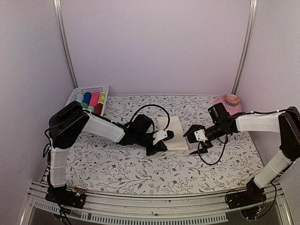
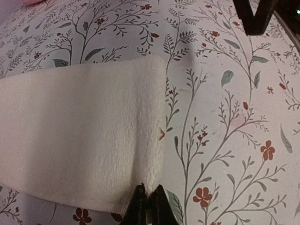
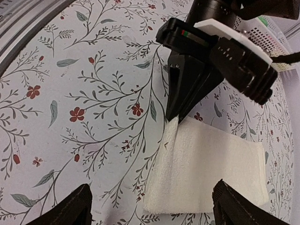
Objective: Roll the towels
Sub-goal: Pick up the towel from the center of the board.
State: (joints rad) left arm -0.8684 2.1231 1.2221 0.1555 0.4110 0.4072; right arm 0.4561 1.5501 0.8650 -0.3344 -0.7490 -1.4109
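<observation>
**Top view.** The cream-white towel (image 1: 176, 130) is laid flat near the middle of the table (image 1: 117, 164), a little toward the back edge. The left gripper (image 1: 159, 146) is set at the towel's near-left corner. The right gripper (image 1: 193, 142) is held just beside the towel's right edge, and no contact with the cloth can be made out. A white perforated basket (image 1: 96, 89) of coloured rolls (image 1: 95, 99) is placed at the back-left corner, and a pink dish (image 1: 228, 104) at the back-right corner.

**Left wrist view.** The left gripper's jaws are seen pressed together on the towel's corner, with a fold of pile pinched between the fingertips (image 2: 139, 206). A small brownish mark (image 2: 161, 134) is seen on the towel's edge. The floral pattern of the table is exposed to the right of the cloth.

**Right wrist view.** The right gripper's fingers (image 3: 65, 208) are spread wide, one at each lower corner of the view, with nothing between them. The towel (image 3: 211, 168) lies ahead of them on the table. Its far corner is lifted slightly where it is clamped by the left gripper.
</observation>
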